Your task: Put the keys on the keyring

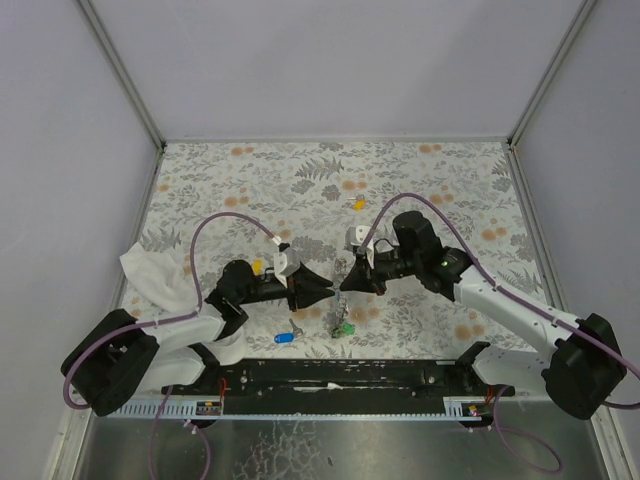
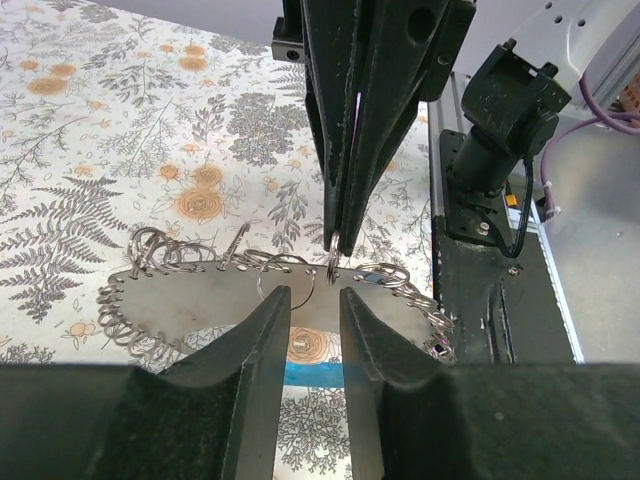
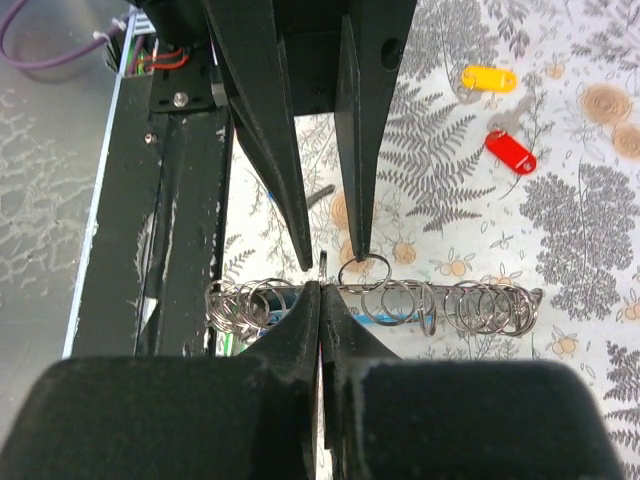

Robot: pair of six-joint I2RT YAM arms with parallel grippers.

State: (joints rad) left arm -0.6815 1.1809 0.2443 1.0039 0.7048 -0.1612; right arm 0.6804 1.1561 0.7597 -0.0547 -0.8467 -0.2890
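The keyring [image 1: 340, 296], a run of small metal loops along a flat grey piece, hangs between my two grippers, with a green key [image 1: 346, 328] below it. My right gripper [image 3: 320, 288] is shut on the edge of the keyring [image 3: 400, 300]; in the left wrist view it [image 2: 335, 240] comes down from above onto the keyring [image 2: 200, 300]. My left gripper [image 2: 315, 295] is open, its tips at the keyring's near edge. A blue key [image 1: 283, 337] lies near the front. A yellow key [image 3: 487, 78] and a red key [image 3: 510, 152] lie loose on the table.
A white cloth [image 1: 150, 270] lies at the left beside my left arm. Another yellow key [image 1: 357, 204] lies farther back at mid-table. The black base rail [image 1: 340, 375] runs along the near edge. Grey walls close in the patterned table.
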